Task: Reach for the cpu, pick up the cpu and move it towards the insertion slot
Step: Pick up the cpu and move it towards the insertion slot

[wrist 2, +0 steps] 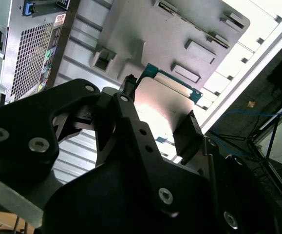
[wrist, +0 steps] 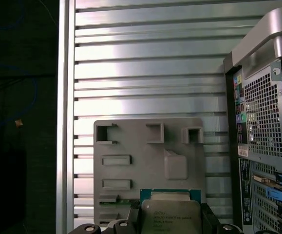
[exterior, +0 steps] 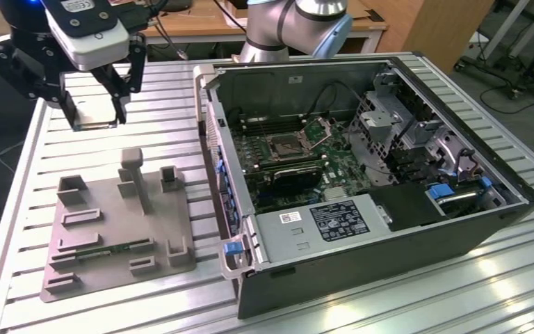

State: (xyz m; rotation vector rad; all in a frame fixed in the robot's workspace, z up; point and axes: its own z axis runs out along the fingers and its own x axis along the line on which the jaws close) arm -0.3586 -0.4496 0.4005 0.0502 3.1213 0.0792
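My gripper point(exterior: 95, 115) hangs above the table beyond the grey tray point(exterior: 81, 275), at the exterior view's left, shut on the cpu point(exterior: 96, 113). In the first wrist view the cpu point(wrist: 170, 217) shows its silver top and green-tan rim, level between the two black fingers point(wrist: 133, 220) of the gripper point(wrist: 170, 222). The second wrist view shows the gripper point(wrist 2: 158, 114) and the cpu's underside point(wrist 2: 165, 105) from below. The insertion slot point(exterior: 286, 145) is a dark square socket with a raised metal bracket point(exterior: 327, 129), inside the open computer case point(exterior: 369, 264) to the exterior view's right of the gripper.
A green memory stick point(exterior: 109, 249) lies in the tray, which also carries upright grey posts point(exterior: 135, 177). The case's raised side wall point(exterior: 213, 139) stands between the gripper and the socket. The slatted metal table point(exterior: 165, 90) ends at an edge at the exterior view's left.
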